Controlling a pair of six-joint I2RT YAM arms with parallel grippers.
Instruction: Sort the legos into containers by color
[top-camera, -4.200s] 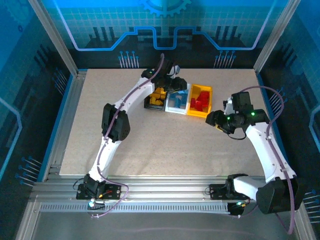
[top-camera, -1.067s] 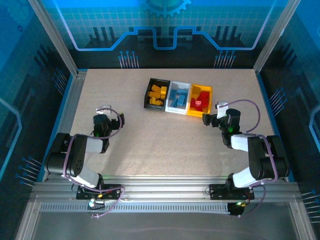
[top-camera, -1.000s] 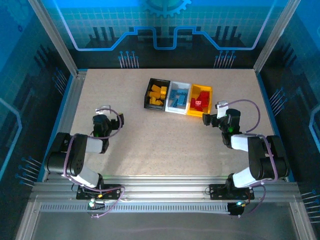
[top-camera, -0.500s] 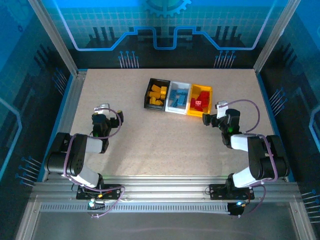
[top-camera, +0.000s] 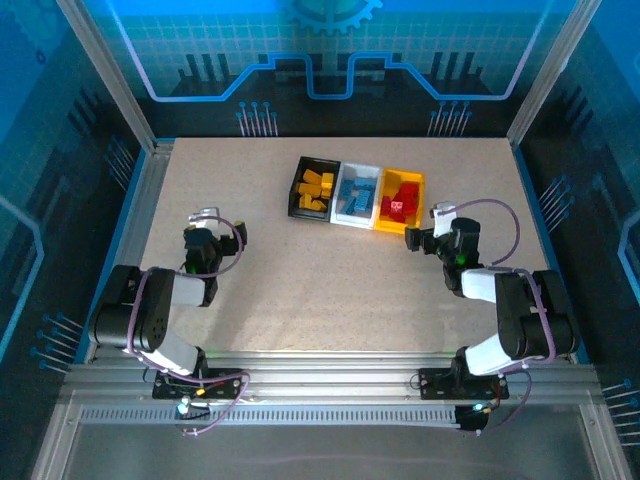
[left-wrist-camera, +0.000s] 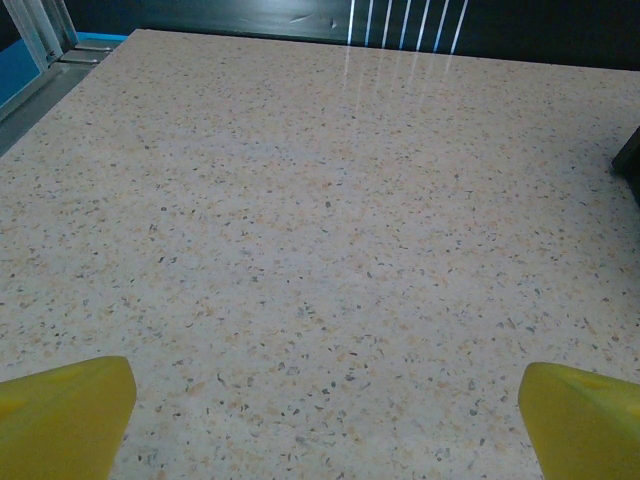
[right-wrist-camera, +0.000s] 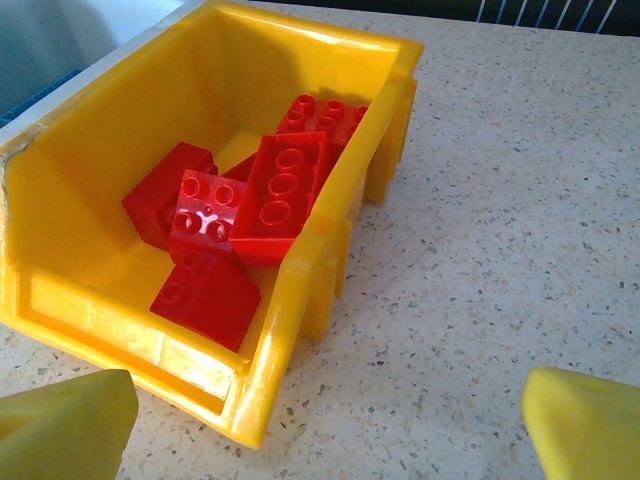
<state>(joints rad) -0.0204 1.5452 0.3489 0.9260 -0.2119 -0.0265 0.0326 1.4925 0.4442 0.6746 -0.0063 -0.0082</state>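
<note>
Three containers stand in a touching row on the bench (top-camera: 300, 300), close to its far edge and a little right of that edge's middle. The black bin (top-camera: 296, 197) is the one toward the left edge, the white bin (top-camera: 350, 222) is in the middle, and the yellow bin (top-camera: 395, 229) is toward the right edge. The orange-yellow legos (top-camera: 318, 187) lie in the black bin, the blue legos (top-camera: 357, 197) in the white one and the red legos (top-camera: 400, 203) in the yellow one.

The left arm is folded low near the bench's left edge, closer to the near-left corner than to the far one. Its left pincer (top-camera: 222, 226) points toward the far edge and is well apart from the bins. In the left wrist view its yellow fingers (left-wrist-camera: 60, 405) are spread wide over bare speckled bench.

The right arm is folded low by the right edge. The right pincer (top-camera: 426, 226) sits just beside the yellow bin, on its near right side and not touching it. In the right wrist view its fingers (right-wrist-camera: 60, 420) are likewise spread wide, with the bin's near corner just ahead of the gap. In that view the red bricks are heaped in the bin, several with their studs up. One longer brick lies tilted across the others, its lower end against the side wall.
</note>
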